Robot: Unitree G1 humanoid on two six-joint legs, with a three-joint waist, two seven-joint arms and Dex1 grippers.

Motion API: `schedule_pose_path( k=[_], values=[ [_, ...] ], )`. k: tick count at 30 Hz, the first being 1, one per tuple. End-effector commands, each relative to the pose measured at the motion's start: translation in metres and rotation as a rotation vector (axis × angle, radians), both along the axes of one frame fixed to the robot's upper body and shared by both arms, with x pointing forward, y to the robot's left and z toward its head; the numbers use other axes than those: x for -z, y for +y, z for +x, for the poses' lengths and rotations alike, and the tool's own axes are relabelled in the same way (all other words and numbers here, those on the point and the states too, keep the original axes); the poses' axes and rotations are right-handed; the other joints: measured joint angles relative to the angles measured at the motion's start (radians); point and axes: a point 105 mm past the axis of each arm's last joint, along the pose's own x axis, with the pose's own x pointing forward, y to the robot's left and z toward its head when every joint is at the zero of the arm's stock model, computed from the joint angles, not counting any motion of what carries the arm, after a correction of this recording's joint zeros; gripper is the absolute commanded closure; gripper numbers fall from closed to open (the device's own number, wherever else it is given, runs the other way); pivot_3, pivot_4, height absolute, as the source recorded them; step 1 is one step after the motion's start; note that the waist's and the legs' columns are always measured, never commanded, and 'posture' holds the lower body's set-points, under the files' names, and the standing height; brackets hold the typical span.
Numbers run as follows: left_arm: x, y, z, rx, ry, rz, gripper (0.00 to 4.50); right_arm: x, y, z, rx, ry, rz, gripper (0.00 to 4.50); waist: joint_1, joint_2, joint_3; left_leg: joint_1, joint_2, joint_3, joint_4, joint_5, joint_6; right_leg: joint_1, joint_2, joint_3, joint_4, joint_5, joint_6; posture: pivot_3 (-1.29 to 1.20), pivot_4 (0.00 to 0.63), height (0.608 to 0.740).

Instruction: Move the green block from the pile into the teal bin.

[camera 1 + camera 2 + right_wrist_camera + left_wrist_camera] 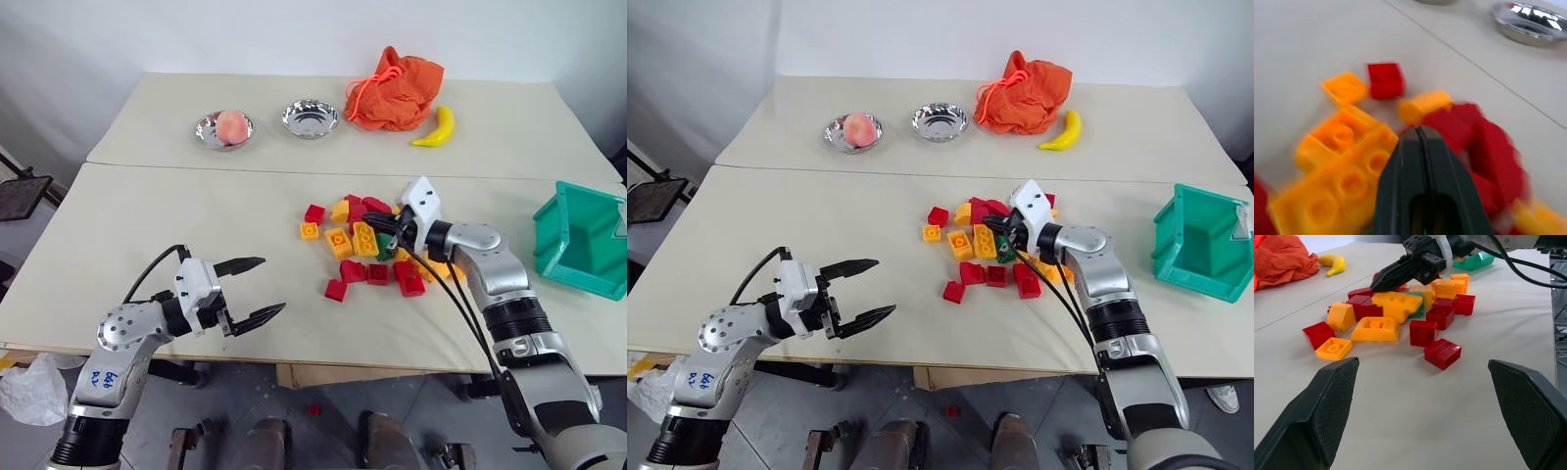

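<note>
1. the right gripper (373, 220), its two black fingers pressed together with nothing between them, reaches over the pile of small red and yellow-orange studded plastic bricks (367, 255).
2. the small green studded plastic block (1419, 310) lies in the pile, next to a yellow brick, just beside the fingertips.
3. the teal open-topped plastic bin (580, 238) sits well apart, at the table's right edge.
4. the left gripper (263, 289) hovers with fingers spread wide, empty, left of the pile.

Around the pile (367, 250), bare table (176, 211) lies open on its left and near sides. The green block (1419, 310) sits hemmed in by red and yellow bricks, the right gripper (377, 223) pressed shut above it. Between pile and teal bin (580, 240) only the right arm intrudes
</note>
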Motion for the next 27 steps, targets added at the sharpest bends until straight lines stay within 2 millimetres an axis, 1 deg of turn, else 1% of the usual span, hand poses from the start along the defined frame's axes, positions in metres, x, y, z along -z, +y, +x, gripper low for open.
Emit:
schedule_pose_path(
  k=[1, 4, 6, 9, 12, 15, 17, 21, 24, 25, 27],
  values=[
    [-0.005, -0.005, -0.001, 0.012, -0.037, 0.002, 0.0, 0.008, -0.023, 0.002, 0.063, -0.001, -0.029, 4.47, -0.001, 0.0, 0.0, 0.0, 0.0, 0.0, 0.0, 0.0, 0.0, 0.0, 0.0, 0.0, 0.0, 0.0, 0.0, 0.0, 0.15, 0.74],
    [-0.006, -0.006, -0.001, 0.015, -0.037, 0.0, 0.0, 0.015, -0.03, -0.002, 0.07, 0.006, -0.046, 4.47, -0.005, 0.0, 0.0, 0.001, 0.0, 0.0, -0.001, 0.0, 0.0, 0.0, 0.0, 0.0, 0.0, 0.0, 0.0, 0.0, 0.15, 0.74],
    [-0.005, -0.006, -0.001, 0.019, -0.032, 0.001, 0.0, 0.019, -0.025, -0.011, 0.029, 0.007, -0.064, 4.47, -0.003, 0.0, 0.0, 0.001, 0.0, 0.0, 0.0, 0.0, 0.0, 0.0, 0.0, 0.0, 0.0, 0.0, 0.0, 0.0, 0.15, 0.74],
    [-0.003, -0.005, -0.001, 0.021, -0.026, 0.003, 0.0, 0.021, -0.012, -0.029, -0.055, 0.008, -0.082, 4.47, 0.001, 0.0, 0.0, 0.001, 0.0, 0.0, 0.0, 0.0, 0.0, 0.0, 0.0, 0.0, 0.0, 0.0, 0.0, 0.0, 0.15, 0.74],
    [-0.002, -0.007, 0.0, 0.031, -0.014, -0.006, 0.0, 0.025, 0.0, -0.055, -0.146, 0.025, -0.123, 4.47, 0.003, 0.0, 0.0, 0.001, 0.0, 0.0, 0.0, 0.0, 0.0, 0.0, 0.0, 0.0, 0.0, 0.0, 0.0, 0.0, 0.15, 0.74],
    [0.0, -0.012, -0.001, 0.061, -0.001, -0.006, 0.0, 0.028, 0.005, -0.077, -0.199, 0.053, -0.167, 4.47, 0.005, 0.0, 0.0, 0.001, 0.0, 0.0, 0.0, 0.0, 0.0, 0.001, 0.0, 0.0, 0.0, 0.0, 0.0, 0.0, 0.15, 0.74],
    [0.002, -0.014, 0.0, 0.072, 0.001, -0.002, 0.0, 0.028, 0.005, -0.086, -0.211, 0.063, -0.185, 4.47, 0.007, 0.0, 0.0, 0.0, 0.0, 0.0, 0.001, 0.0, 0.0, 0.001, 0.0, 0.0, 0.0, 0.0, 0.0, 0.0, 0.15, 0.74],
    [-0.002, -0.015, 0.004, 0.072, -0.013, -0.007, 0.0, 0.017, -0.01, -0.1, -0.2, 0.071, -0.187, 4.47, 0.01, 0.0, 0.0, 0.0, 0.0, 0.0, 0.001, 0.0, 0.0, 0.001, 0.0, 0.0, 0.0, 0.0, 0.0, 0.0, 0.15, 0.74],
    [-0.003, -0.011, 0.003, 0.072, -0.014, -0.009, 0.0, 0.013, -0.041, -0.119, -0.204, 0.067, -0.181, 4.47, 0.021, 0.0, 0.0, 0.0, 0.0, 0.0, 0.001, 0.0, 0.0, 0.001, 0.0, 0.0, -0.001, 0.0, 0.0, 0.0, 0.15, 0.74],
    [-0.003, -0.01, 0.002, 0.072, -0.014, -0.008, 0.0, 0.013, -0.047, -0.124, -0.205, 0.062, -0.184, 4.47, 0.026, 0.0, 0.0, 0.0, 0.0, 0.0, 0.0, 0.0, 0.001, 0.001, 0.0, 0.0, -0.002, 0.0, 0.0, 0.0, 0.15, 0.74],
    [-0.001, -0.007, 0.002, 0.071, -0.011, -0.002, 0.0, 0.007, -0.066, -0.133, -0.171, 0.039, -0.121, 4.47, 0.029, 0.0, 0.0, 0.0, 0.0, 0.001, 0.0, -0.001, 0.001, 0.001, 0.0, 0.0, -0.002, 0.0, 0.0, 0.0, 0.15, 0.74]
  ],
)
